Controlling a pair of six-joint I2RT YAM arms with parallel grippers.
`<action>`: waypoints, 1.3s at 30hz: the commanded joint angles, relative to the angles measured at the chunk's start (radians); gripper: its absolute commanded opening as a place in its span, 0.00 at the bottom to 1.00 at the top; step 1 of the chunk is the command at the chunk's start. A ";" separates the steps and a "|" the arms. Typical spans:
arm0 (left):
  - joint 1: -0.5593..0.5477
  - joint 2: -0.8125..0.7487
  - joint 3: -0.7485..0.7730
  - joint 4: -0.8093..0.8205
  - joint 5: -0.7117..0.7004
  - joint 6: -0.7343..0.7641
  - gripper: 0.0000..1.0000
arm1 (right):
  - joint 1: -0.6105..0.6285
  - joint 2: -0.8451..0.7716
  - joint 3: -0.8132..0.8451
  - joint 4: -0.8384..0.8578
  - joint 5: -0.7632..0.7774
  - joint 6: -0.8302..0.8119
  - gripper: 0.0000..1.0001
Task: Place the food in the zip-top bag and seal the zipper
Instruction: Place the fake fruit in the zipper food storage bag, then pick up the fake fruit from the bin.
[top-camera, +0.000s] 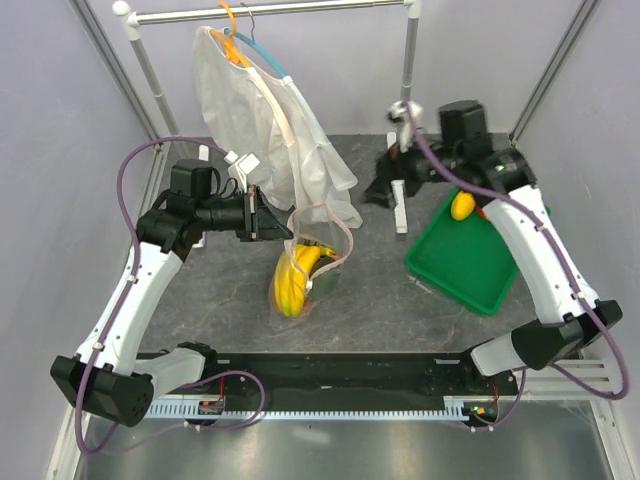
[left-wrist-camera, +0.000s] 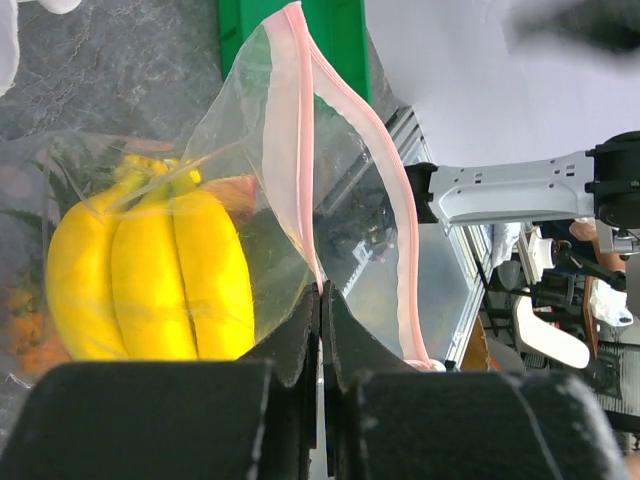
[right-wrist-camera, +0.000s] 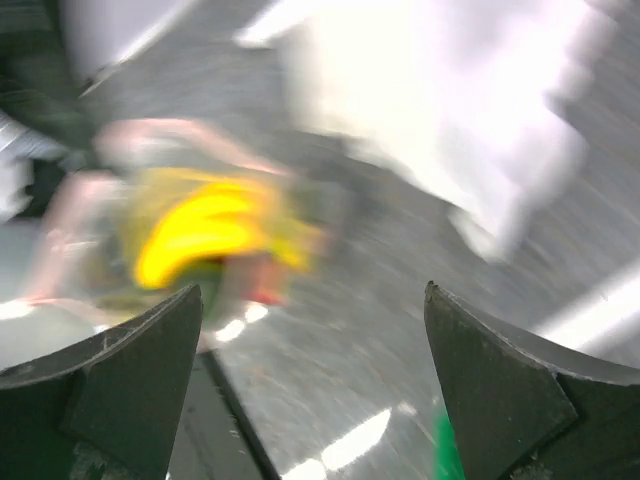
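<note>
One zip-top bag, one banana bunch, one green tray and one small yellow piece can be counted between two arms. From the lower left of the top view, the left arm bends up and reaches right. The left pincer is clenched on the bag's mouth edge and holds it up off the table. The wrist view shows the zipper parted into two pink strips, and the bananas lie inside the bag. Orange and reddish shapes beside them are too unclear to name. At centre right, the right pincer hangs released, its jaws wide apart, just left of the tray. The tray holds the yellow piece.
</note>
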 joint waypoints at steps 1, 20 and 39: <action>0.009 -0.033 -0.007 0.030 0.042 -0.004 0.02 | -0.305 0.022 -0.033 -0.172 -0.052 -0.109 0.97; 0.011 -0.041 -0.030 0.021 0.036 0.019 0.02 | -0.870 0.515 -0.006 0.032 0.384 -0.304 0.98; 0.011 -0.018 -0.028 0.021 0.036 0.012 0.02 | -0.862 0.606 -0.176 0.277 0.392 -0.203 0.98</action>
